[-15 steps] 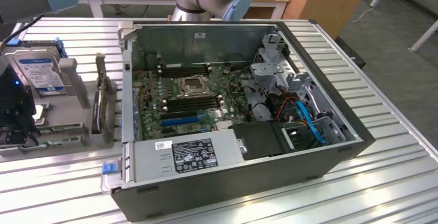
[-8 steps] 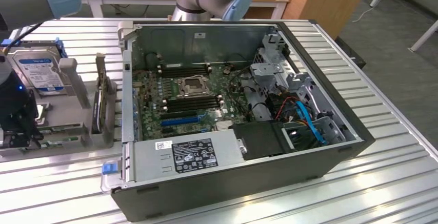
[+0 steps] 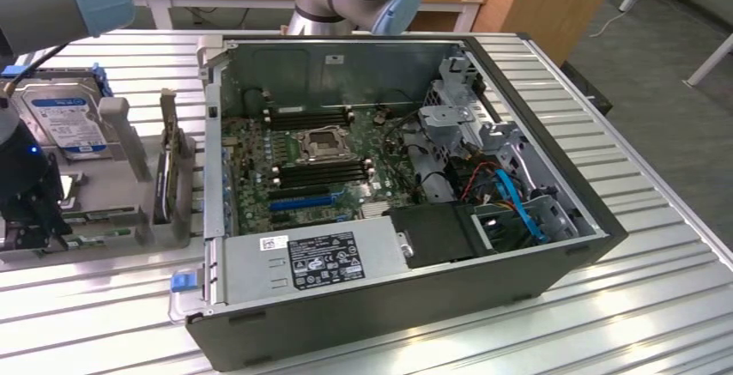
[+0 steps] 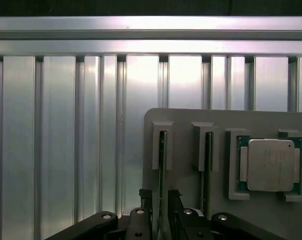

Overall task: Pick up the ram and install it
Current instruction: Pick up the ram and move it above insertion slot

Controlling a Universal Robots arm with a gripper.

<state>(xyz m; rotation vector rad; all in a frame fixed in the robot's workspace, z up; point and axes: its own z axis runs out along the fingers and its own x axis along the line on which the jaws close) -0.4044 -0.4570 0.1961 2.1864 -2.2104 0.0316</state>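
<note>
Pincer (image 4: 160,197) wide open, straddling the ram (image 4: 162,160), gap on each side. Ram sits on edge in grey holder (image 4: 188,120) slot on desk (image 4: 56,130), beside second stick (image 4: 207,165).

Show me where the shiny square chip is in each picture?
Exterior view: the square chip sits far on the exterior view's left, on the grey holder beside the hard drive.
Wrist view: the square chip lies flat in the holder, next to two ram sticks.
Shared landmark: the grey holder.
</note>
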